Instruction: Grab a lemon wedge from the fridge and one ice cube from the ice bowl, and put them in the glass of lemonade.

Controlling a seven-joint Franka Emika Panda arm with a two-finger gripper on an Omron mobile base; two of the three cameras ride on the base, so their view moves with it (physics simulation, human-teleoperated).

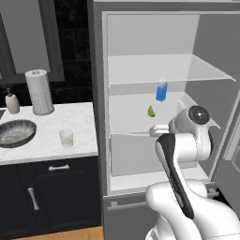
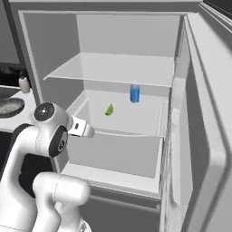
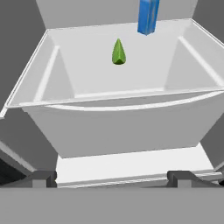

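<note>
Dark kitchen walls and black lower cabinets frame a white marbled desk (image 1: 47, 136) on the left, with the fridge (image 1: 101, 93) beside it standing wide open, its door (image 2: 208, 136) swung out to the right. On the fridge's middle glass shelf (image 2: 136, 120) the lemon wedge (image 1: 151, 111) stands pointing up, greenish, just in front and to the left of a small blue bottle (image 1: 161, 91) near the back wall. The hand (image 3: 113, 177) is outside the fridge at about that shelf's height, facing inward, well short of the wedge; its two dark fingertips (image 3: 41, 178) are spread far apart with nothing between them. On the desk, the glass of lemonade (image 1: 66, 138) stands near the front edge, close to the fridge side. The ice bowl (image 1: 16, 132) sits to its left, apart from it. Behind them are a paper towel roll (image 1: 39, 92) and a beige soap bottle (image 1: 11, 101).
</note>
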